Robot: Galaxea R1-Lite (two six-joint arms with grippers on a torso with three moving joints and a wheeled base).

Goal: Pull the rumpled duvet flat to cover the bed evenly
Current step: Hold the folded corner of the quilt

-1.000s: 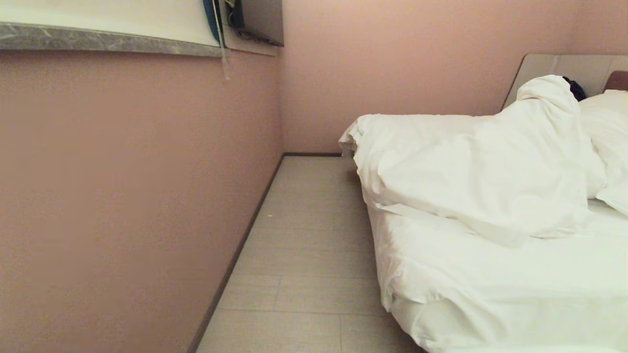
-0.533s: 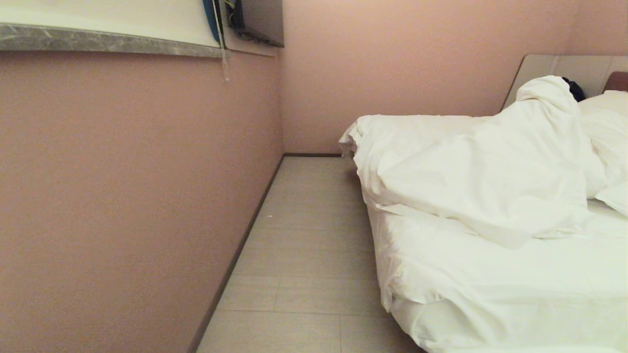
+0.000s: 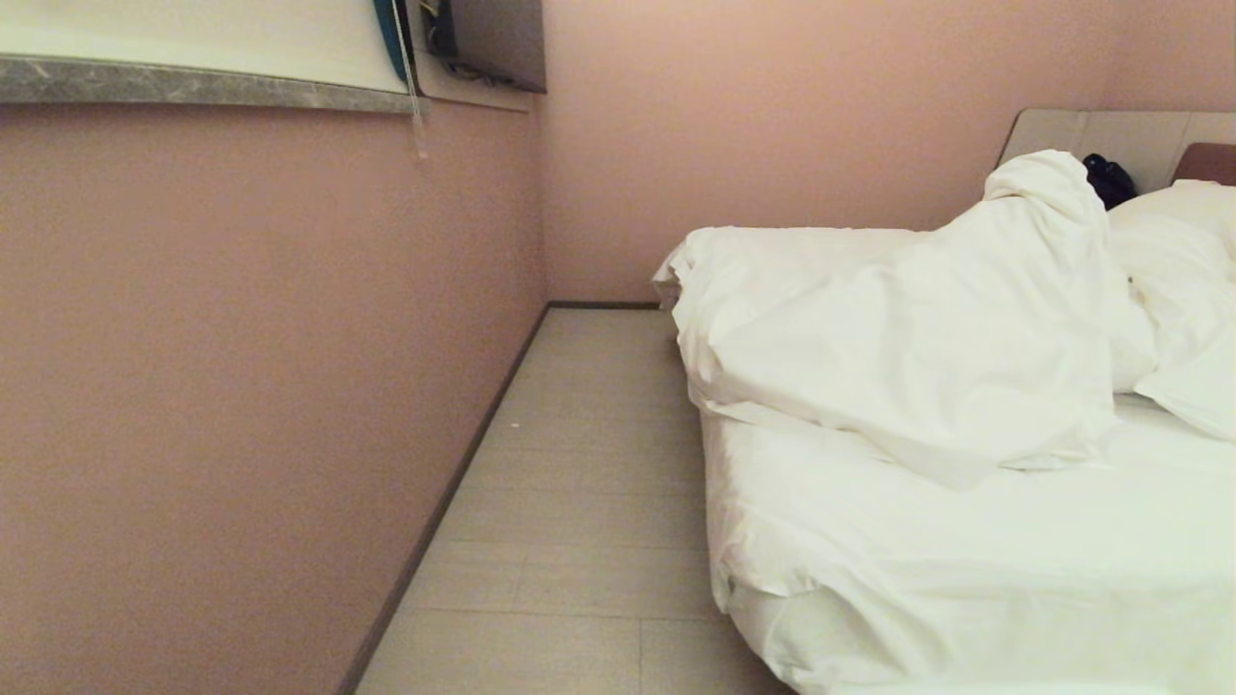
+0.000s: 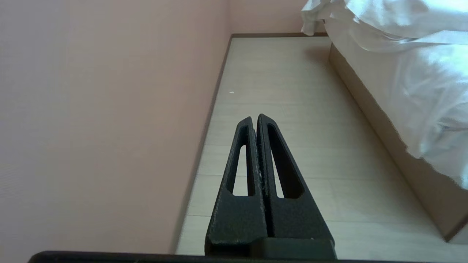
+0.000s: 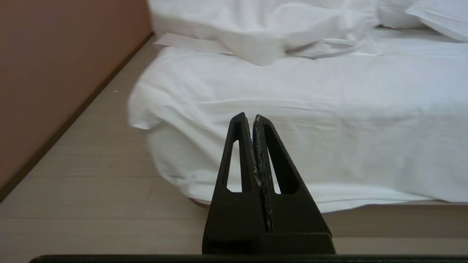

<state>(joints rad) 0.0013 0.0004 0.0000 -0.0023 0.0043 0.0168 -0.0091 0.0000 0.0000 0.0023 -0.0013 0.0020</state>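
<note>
Duvet (image 3: pixel 898 338): bunching at two o'clock, heaped toward the bed's (image 3: pixel 966 569) head.
Right gripper (image 5: pixel 248 117): pointing at twelve toward it, nearer, jaws pressing together, empty.
Left gripper (image 4: pixel 255 117): aiming along floor (image 3: pixel 579 502), jaws pressing together.

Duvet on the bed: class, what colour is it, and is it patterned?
Plain white, no pattern; the duvet shows best in the head view.

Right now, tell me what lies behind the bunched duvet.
Behind the duvet stand the pale headboard and a dark thing against it, partly hidden by the duvet's peak. Pillows lie beside it. What the heap covers of the bed cannot be seen.
</note>
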